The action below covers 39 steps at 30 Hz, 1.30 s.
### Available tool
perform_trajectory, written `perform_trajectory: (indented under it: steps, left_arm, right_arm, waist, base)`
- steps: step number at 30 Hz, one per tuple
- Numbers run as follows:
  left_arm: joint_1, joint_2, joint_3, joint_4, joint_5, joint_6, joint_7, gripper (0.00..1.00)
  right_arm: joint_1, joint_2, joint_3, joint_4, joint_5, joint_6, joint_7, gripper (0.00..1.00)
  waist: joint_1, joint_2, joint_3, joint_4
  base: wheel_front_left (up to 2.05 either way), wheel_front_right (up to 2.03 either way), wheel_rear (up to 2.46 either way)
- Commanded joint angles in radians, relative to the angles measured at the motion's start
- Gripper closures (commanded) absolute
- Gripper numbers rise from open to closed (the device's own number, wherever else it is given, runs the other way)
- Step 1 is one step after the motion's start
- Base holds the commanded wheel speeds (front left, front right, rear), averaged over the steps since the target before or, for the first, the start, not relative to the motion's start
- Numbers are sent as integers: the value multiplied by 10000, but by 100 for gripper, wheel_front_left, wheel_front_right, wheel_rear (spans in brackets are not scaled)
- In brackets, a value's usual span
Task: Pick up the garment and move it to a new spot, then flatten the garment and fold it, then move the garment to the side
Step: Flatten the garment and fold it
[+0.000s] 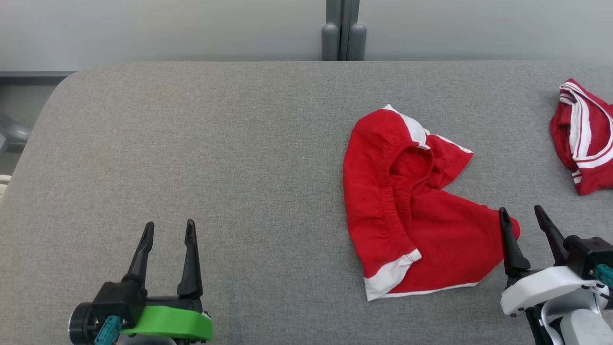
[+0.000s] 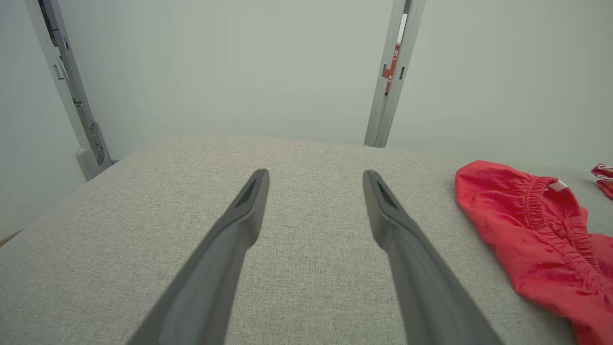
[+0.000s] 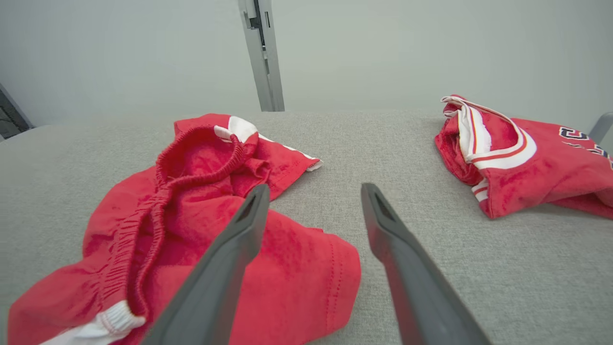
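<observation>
The garment (image 1: 412,211) is a pair of red shorts with white trim and an elastic waistband, lying crumpled right of centre on the grey table (image 1: 215,143). It also shows at the right of the left wrist view (image 2: 536,230) and at the left of the right wrist view (image 3: 191,230). My right gripper (image 1: 523,214) stands open just off the garment's right corner, its left finger over the cloth edge, with nothing between the fingers (image 3: 313,191). My left gripper (image 1: 170,229) is open at the lower left, far from the garment, over bare table (image 2: 316,177).
A second red garment (image 1: 584,136) with white stripes and lettering lies bunched at the table's far right edge (image 3: 522,153). A grey post (image 1: 343,29) stands behind the table against the pale wall. The table's left half is bare grey fabric.
</observation>
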Motion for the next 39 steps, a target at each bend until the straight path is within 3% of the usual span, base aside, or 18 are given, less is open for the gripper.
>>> perform_trajectory:
  steps: [1, 10, 19, 20, 21, 22, 33, 39]
  left_arm:
    - [-19, 13, 36, 12, 136, -31, -26, 0]
    - [-74, 13, -57, 51, 111, -79, -26, 0]
    - [-140, 13, -169, 21, -14, 13, -26, 0]
    - [-156, 13, -172, 14, -27, 23, -28, 0]
    - [-161, 13, -164, 7, -35, 40, -26, 0]
    - [-171, 13, -162, 0, -40, 52, -26, 0]
    - [-255, 13, -205, 92, -113, 74, -26, 0]
    - [-253, 13, -331, 125, -144, 36, -26, 0]
  right_arm:
    - [161, 58, 47, -204, -146, -17, -69, 0]
    - [123, 244, 1898, -587, -110, -17, 471, 0]
    - [-173, 297, 3248, 665, 297, -17, 702, 0]
    - [-233, 301, 3302, 783, 332, -17, 680, 17]
    - [-311, 329, 3348, 916, 413, -17, 643, 76]
    - [-357, 325, 3384, 1031, 444, -17, 597, 100]
    - [-1511, 285, 4137, 1385, 286, -17, 217, 100]
    - [-2233, 500, 5824, 1353, -318, -17, 493, 100]
  waist:
    - [0, -1, -15, 1]
    - [0, -1, -24, 125]
    - [0, -1, 178, 451]
    - [0, -1, 201, 475]
    - [0, -1, 222, 494]
    - [0, -1, 244, 510]
    - [0, -1, 205, 644]
    - [0, -1, 177, 890]
  base:
    - [0, 0, 0]
    - [0, 0, 0]
    - [0, 0, 0]
    - [0, 0, 0]
    - [0, 0, 0]
    - [0, 0, 0]
    - [0, 0, 0]
    - [0, 0, 0]
